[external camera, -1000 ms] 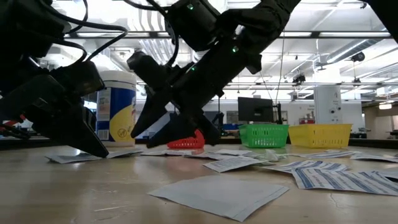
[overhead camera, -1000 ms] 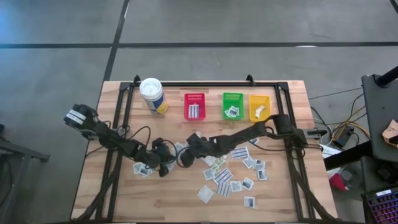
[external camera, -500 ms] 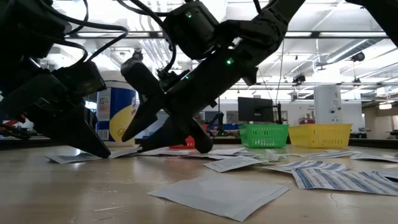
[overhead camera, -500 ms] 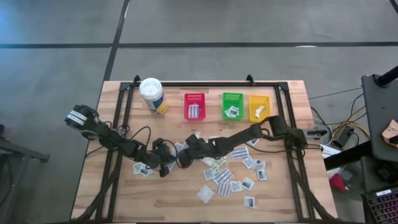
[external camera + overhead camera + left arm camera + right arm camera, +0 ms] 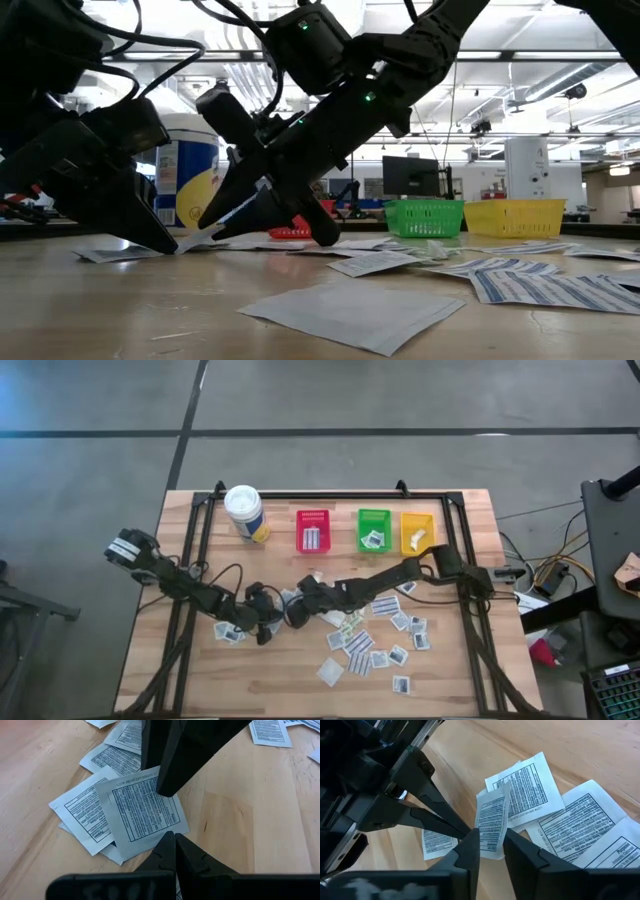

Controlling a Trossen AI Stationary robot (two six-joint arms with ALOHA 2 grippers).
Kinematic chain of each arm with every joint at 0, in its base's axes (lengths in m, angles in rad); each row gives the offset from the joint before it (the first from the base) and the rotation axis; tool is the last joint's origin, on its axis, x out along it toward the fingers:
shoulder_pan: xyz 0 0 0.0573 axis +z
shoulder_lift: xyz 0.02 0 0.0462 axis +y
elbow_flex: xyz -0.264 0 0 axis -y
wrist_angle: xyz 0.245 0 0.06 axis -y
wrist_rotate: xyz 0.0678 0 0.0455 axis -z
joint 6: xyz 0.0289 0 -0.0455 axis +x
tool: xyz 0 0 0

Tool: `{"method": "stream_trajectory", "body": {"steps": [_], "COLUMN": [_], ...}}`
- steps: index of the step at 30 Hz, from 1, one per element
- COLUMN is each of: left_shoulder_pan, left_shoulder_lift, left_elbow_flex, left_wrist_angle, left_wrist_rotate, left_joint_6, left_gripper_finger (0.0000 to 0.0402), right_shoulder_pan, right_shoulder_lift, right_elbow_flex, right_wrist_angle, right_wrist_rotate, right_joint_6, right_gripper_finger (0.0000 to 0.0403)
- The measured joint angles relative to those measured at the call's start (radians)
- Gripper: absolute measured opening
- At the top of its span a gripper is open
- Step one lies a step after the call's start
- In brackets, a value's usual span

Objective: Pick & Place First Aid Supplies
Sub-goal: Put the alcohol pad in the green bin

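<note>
The right gripper is closing its fingers on one packet tipped up edgewise from the pile mid-table, the left gripper, fingers pressed together, pinning the pile; next it likely needs a firm pinch, then a lift toward the bins.

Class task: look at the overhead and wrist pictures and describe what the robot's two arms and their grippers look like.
Both arms are dark, jointed segments with thin black cables looping alongside. The left arm has a pale block at its outer end. Each gripper, left gripper and right gripper, has two flat, dark, wedge-shaped fingers tapering to points. Small green lights glow on one arm in the low view.
</note>
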Motion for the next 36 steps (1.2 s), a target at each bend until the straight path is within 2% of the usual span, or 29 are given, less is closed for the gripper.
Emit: {"method": "stream_trajectory", "body": {"steps": [12,19,26,36], "left_shoulder_pan": [0.0,0.002,0.002,0.008], "left_shoulder_lift": [-0.021,-0.062,-0.12,-0.261], "left_elbow_flex": [0.008,0.007,0.006,0.006], "left_wrist_angle": [0.003,-0.013,-0.01,-0.026], "left_wrist_rotate": [-0.008,0.003,-0.004,-0.015], "left_joint_6": [0.024,0.036,0.06,0.105], "left_gripper_finger": [0.0,0.0,0.0,0.0], "right_shoulder_pan": [0.001,0.001,-0.006,-0.024], "right_shoulder_lift": [-0.001,-0.022,-0.076,-0.169], "right_elbow_flex": [-0.002,-0.006,-0.006,-0.016], "right_wrist_angle": [0.0,-0.021,-0.13,-0.247], "right_wrist_rotate": [-0.004,-0.012,-0.004,0.001], "right_joint_6": [-0.047,-0.119,-0.193,-0.318], "right_gripper_finger": [0.0011,0.0008,0.0008,0.0008]}}
